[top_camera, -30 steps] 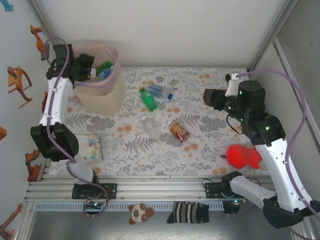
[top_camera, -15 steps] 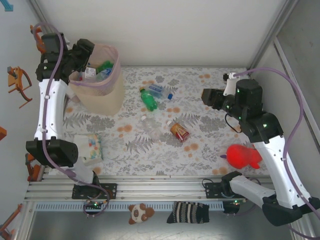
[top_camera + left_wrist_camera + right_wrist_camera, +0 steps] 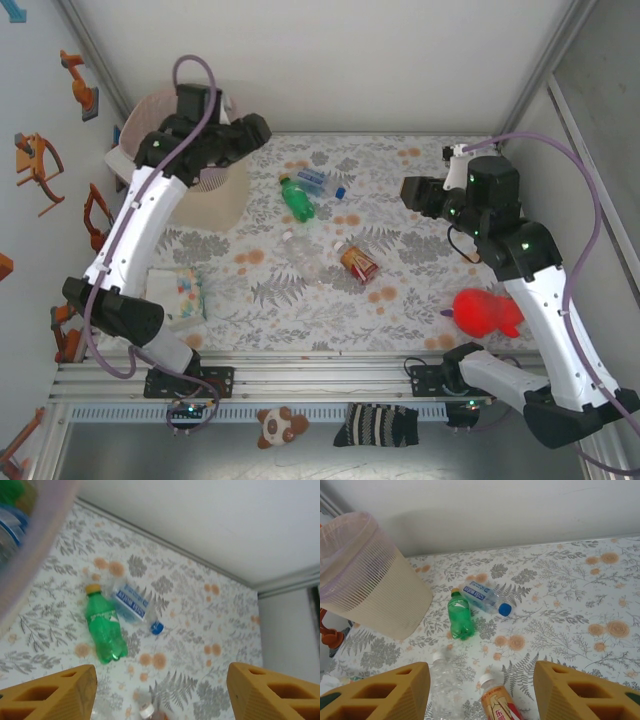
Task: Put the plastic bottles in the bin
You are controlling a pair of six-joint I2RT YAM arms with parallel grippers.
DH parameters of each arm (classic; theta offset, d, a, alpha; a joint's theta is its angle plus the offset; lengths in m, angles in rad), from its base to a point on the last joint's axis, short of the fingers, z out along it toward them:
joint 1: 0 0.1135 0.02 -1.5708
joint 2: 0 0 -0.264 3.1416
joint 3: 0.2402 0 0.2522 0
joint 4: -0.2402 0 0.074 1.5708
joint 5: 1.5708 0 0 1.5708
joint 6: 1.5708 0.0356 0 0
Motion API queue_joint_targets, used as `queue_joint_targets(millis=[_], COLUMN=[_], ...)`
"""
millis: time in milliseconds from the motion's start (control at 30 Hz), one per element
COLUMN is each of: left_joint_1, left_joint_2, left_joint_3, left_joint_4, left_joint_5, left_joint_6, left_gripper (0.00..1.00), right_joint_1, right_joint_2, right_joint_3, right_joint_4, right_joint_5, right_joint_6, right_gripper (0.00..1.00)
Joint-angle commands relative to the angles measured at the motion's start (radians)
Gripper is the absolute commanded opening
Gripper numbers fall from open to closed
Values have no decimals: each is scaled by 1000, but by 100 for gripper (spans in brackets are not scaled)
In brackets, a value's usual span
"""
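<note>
Left claw [image 3: 252, 130] is no longer over the tall pale pink translucent bin [image 3: 215, 195], open and empty; my forearm crossing its rim could tip it.

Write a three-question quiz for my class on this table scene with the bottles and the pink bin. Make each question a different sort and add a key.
1. True or false: the green bottle lies on its side on the table.
2. Multiple choice: the bin stands at the table's A) far left corner, B) far right corner, C) near edge, centre.
3. Count: how many bottles lie on the table outside the bin?

Key: 1 true; 2 A; 3 four, which are the green bottle, the blue-labelled clear bottle, the plain clear bottle and the copper-coloured bottle.
</note>
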Motion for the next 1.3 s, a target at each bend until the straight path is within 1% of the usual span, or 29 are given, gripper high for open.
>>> queue_joint_targets(millis=[0,133,233,367,500,633,833,967,1100,1267], left_joint_1=[-46,-100,-129,-135,-133,-127,-87,-72,-55,-46], left_joint_2=[-23,-25,-23,-18,-12,26,92,138,190,229], left_joint_3=[-54,-146,-243,-361,-477,-532,-624,-642,-663,-675], left_joint_4=[-35,-10,36,113,179,220,330,357,398,434], left_joint_5=[-83,-114,-104,-65,-52,-36,65,88,143,166], left_joint_6=[2,-57,-112,-181,-242,-284,-363,-380,-396,-402], left_gripper=[69,69,68,67,65,63,59,59,58,57], right_joint_1=[8,8,8,8,8,7,8,8,7,7], right_joint_2=[7,9,12,14,13,8,7,5,4,-2], right_joint_3=[6,8,8,11,17,15,20,22,22,20], right_joint_4=[15,16,16,13,4,1,-6,-12,-13,-17], right_joint_5=[-12,-12,-14,-20,-20,-17,-16,-11,-11,-4], right_joint_6=[-8,-9,-9,-9,-11,-9,-10,-11,-11,-12], right_gripper=[56,56,56,56,56,56,56,56,56,56])
